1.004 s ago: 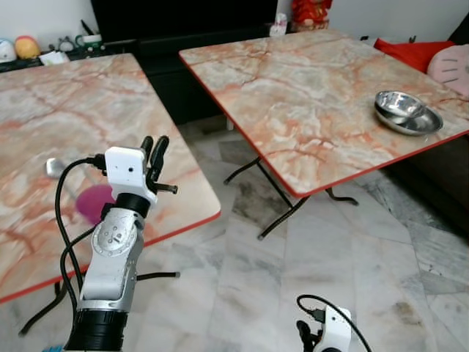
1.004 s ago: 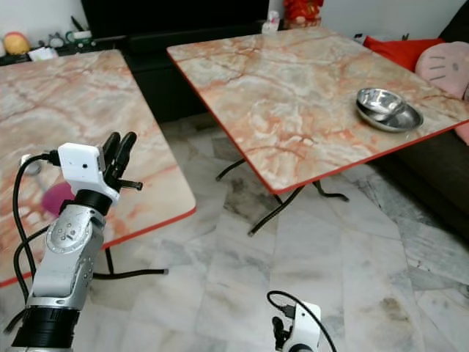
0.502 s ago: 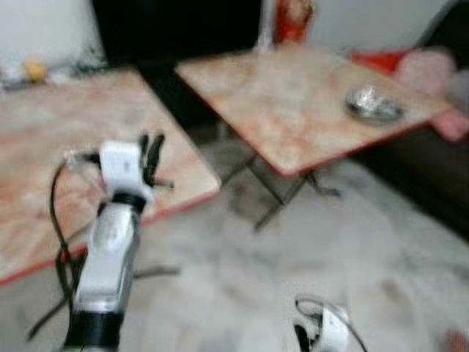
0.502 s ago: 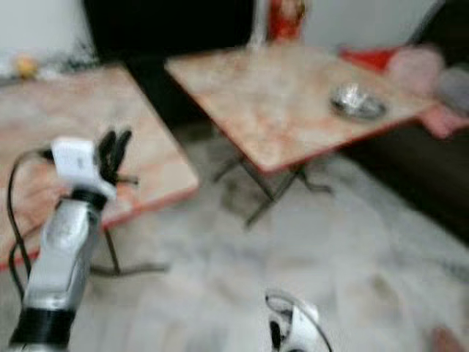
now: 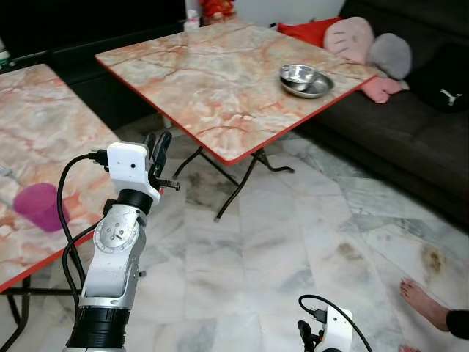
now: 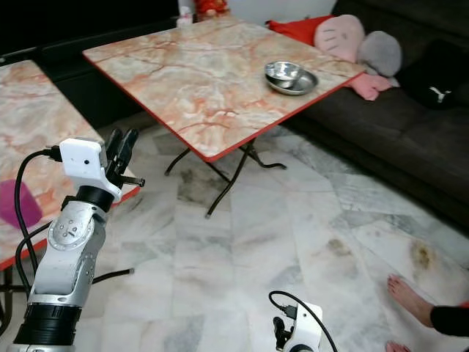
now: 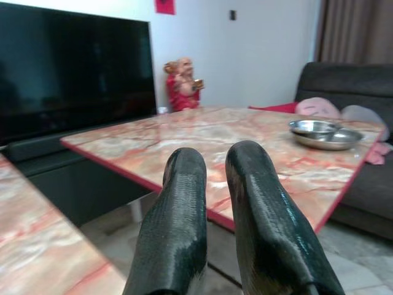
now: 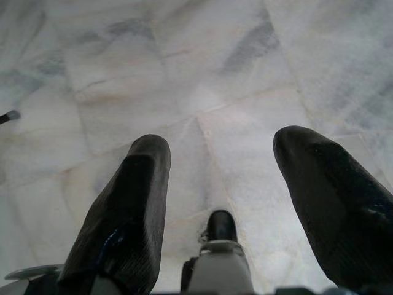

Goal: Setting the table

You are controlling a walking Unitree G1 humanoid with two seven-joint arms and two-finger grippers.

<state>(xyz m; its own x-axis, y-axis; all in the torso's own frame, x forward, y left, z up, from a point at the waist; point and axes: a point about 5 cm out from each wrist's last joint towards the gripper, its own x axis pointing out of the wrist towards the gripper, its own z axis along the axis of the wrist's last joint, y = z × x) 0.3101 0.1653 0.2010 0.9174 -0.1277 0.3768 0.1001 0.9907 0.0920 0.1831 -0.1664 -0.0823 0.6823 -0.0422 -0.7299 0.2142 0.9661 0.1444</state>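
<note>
View has swung right: bowls [image 5: 305, 79] now farther off; left gripper [image 5: 157, 144] raised, fingers together, empty; right gripper [image 8: 221, 178] spread.

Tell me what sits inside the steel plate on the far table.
A smaller steel bowl sits in the steel plate, toward its far-left side, on the far table. The bowl looks empty; the plate surface beneath it is covered.
</note>
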